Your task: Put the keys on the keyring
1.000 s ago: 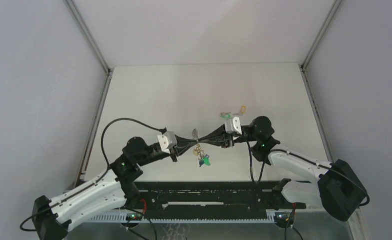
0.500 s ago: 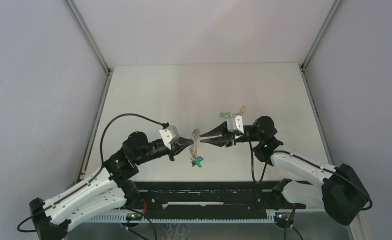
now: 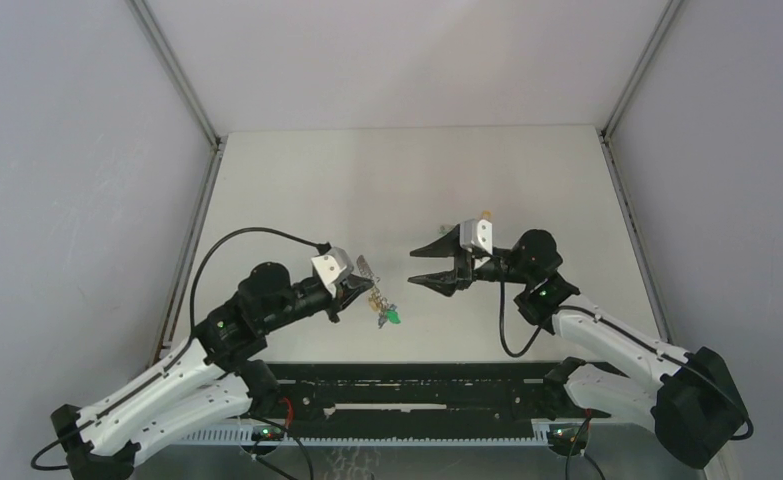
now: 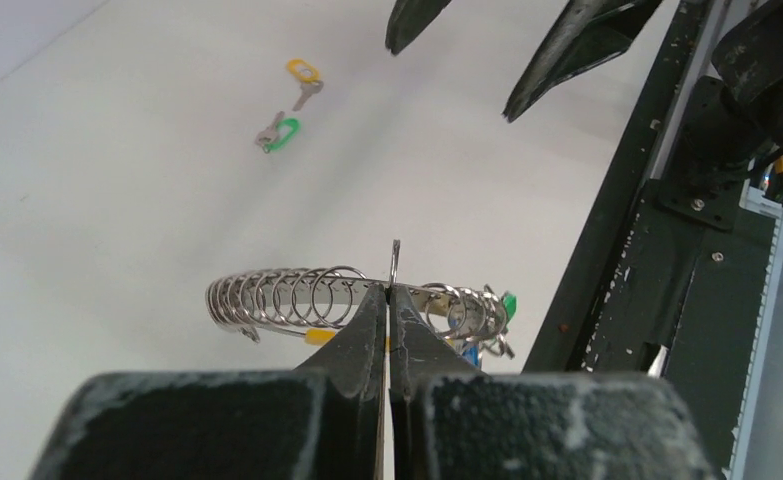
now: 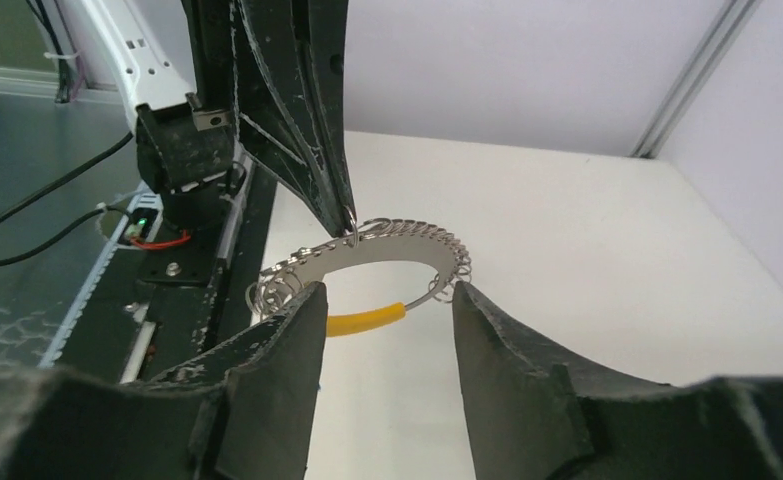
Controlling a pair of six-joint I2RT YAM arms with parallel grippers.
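My left gripper [image 3: 364,283] is shut on the keyring [image 4: 297,298], a silvery loop strung with small wire rings and a yellow band [image 5: 365,320]. It pinches the loop's upper edge between its fingertips [image 4: 388,290]. Green [image 4: 508,303] and blue keys hang bunched at one end of the ring [image 3: 385,314]. My right gripper [image 3: 419,266] stands open, apart from the ring and to its right. In the right wrist view the ring [image 5: 397,240] hangs just beyond the open fingers [image 5: 387,295]. A yellow-headed key [image 4: 304,76] and a green-headed key [image 4: 280,133] lie loose on the table.
The white table [image 3: 387,180] is walled by grey panels left, right and behind. A black rail with cables [image 3: 417,395] runs along the near edge, close under the hanging keys. The yellow-headed key [image 3: 485,213] peeks out just behind the right wrist.
My right gripper let go of the keyring, opened and drew back to the right. My left gripper carried the ring and its hanging keys a little left.
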